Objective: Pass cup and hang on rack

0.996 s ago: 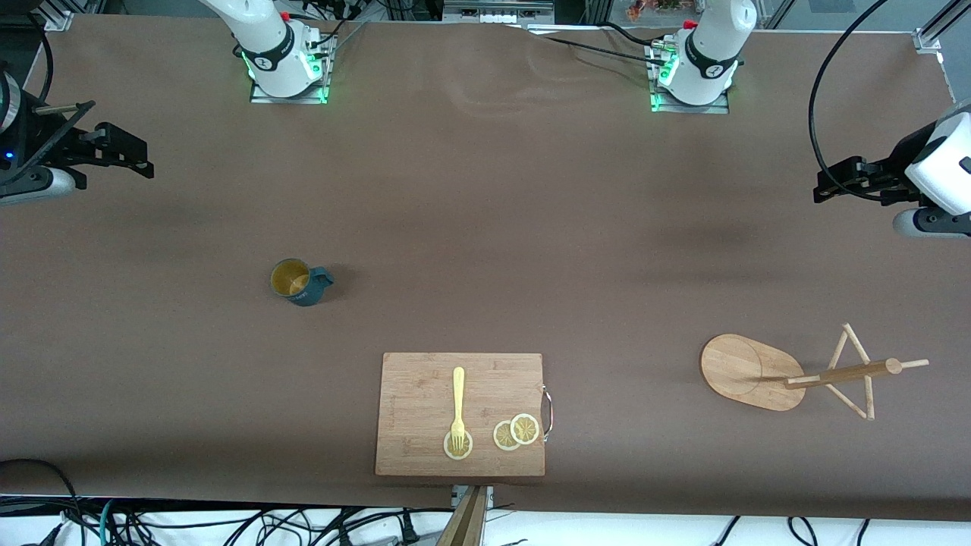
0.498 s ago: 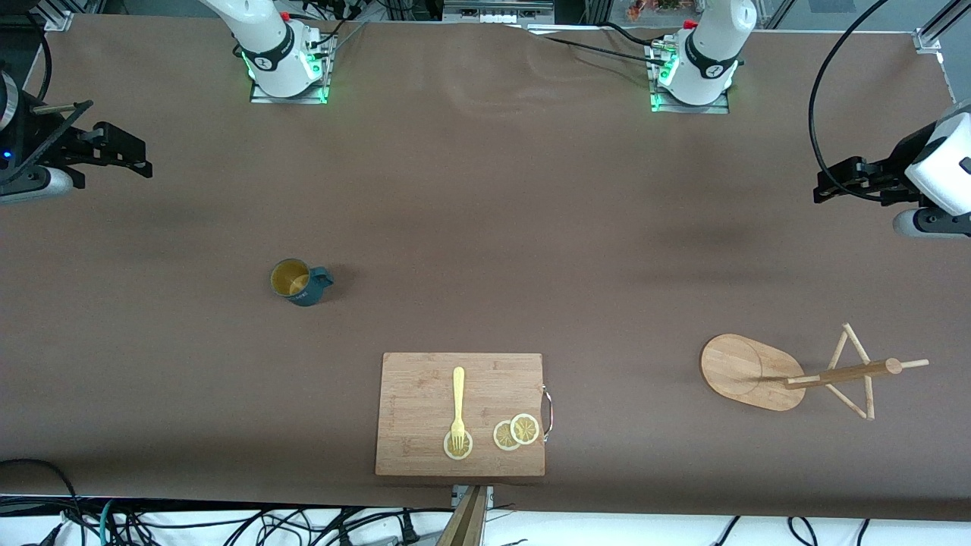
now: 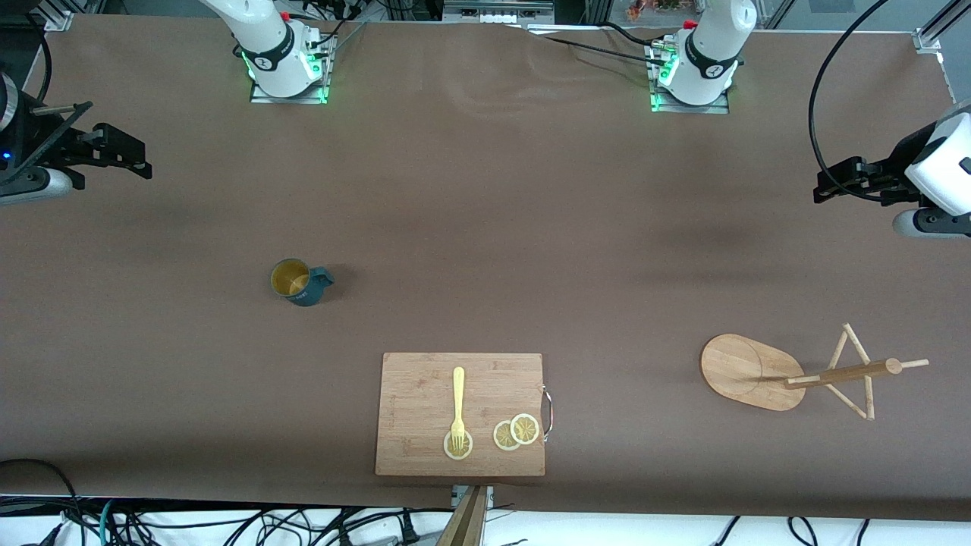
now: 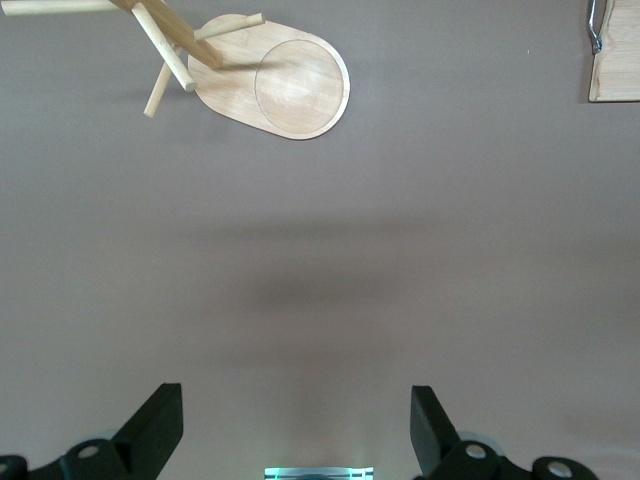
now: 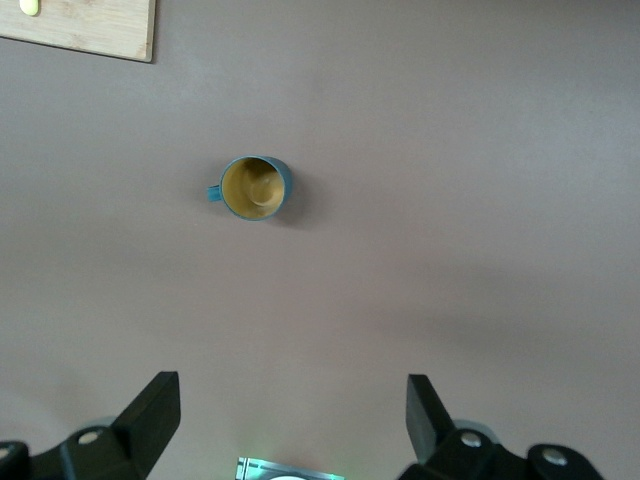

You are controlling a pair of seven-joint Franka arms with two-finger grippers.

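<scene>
Nothing moved, ribbed teal cup [image 3: 300, 282], wooden rack [image 3: 789, 371]

A robotics lab, not a kitchen. Two white arm bases [image 3: 282, 57] bolted onto a wide brown tabletop [image 3: 485, 227], green lights glowing at their mounts. Aluminium framing [image 3: 53, 15] at the corners, loose black cables [image 3: 227, 523] along the near edge. Kitchen props only: cutting board [image 3: 425, 394], fork [image 3: 457, 406], lemon slices [image 3: 517, 432], cup, wooden rack.
</scene>
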